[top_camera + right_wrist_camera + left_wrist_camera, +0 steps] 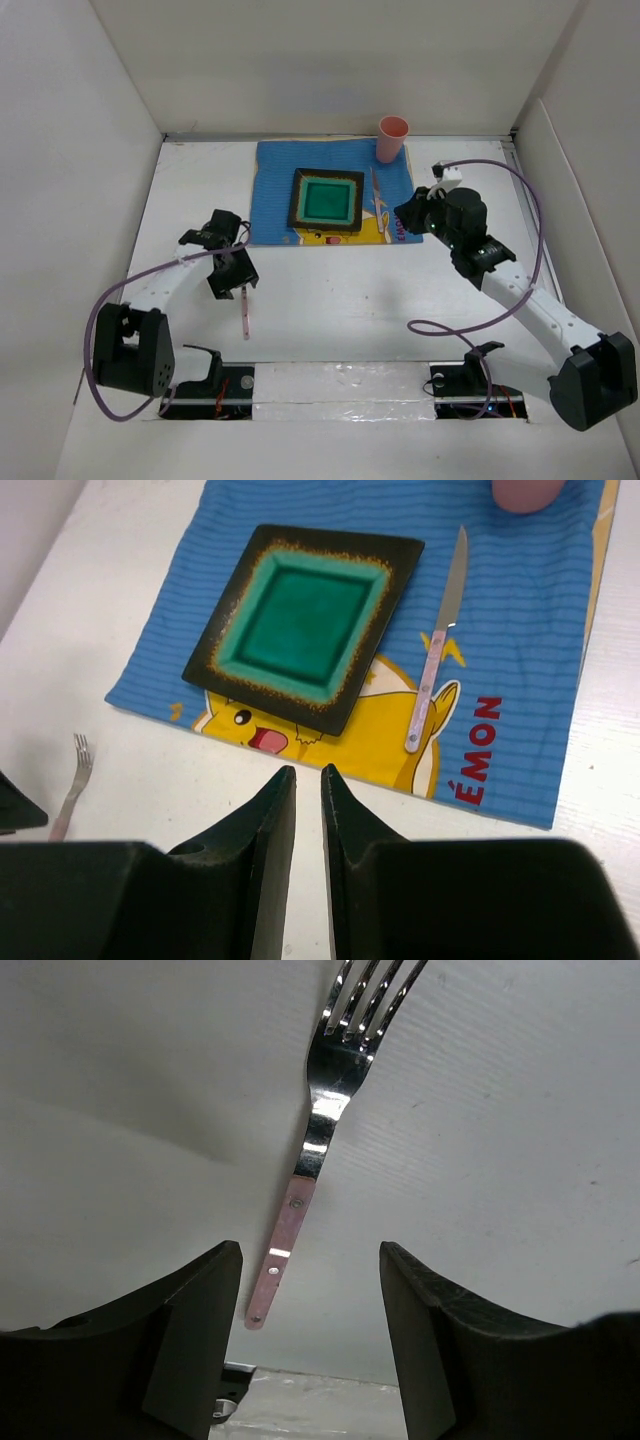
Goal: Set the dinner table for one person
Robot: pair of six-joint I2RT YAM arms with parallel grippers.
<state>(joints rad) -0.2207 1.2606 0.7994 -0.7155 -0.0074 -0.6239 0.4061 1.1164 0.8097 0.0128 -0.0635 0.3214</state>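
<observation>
So, left gripper (pixel 310 1257) hangs partly open straddling the fork (pixel 322 1110) handle, looks ready to grab; right gripper (pixel 308 780), barely apart, holds nothing near the placemat (pixel 520 660).

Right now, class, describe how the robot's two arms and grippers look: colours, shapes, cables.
The left arm and right arm have white links, black joints and black bases. A thin purple cable loops along each. The left gripper and right gripper are black, with matte wedge-shaped fingers.
</observation>
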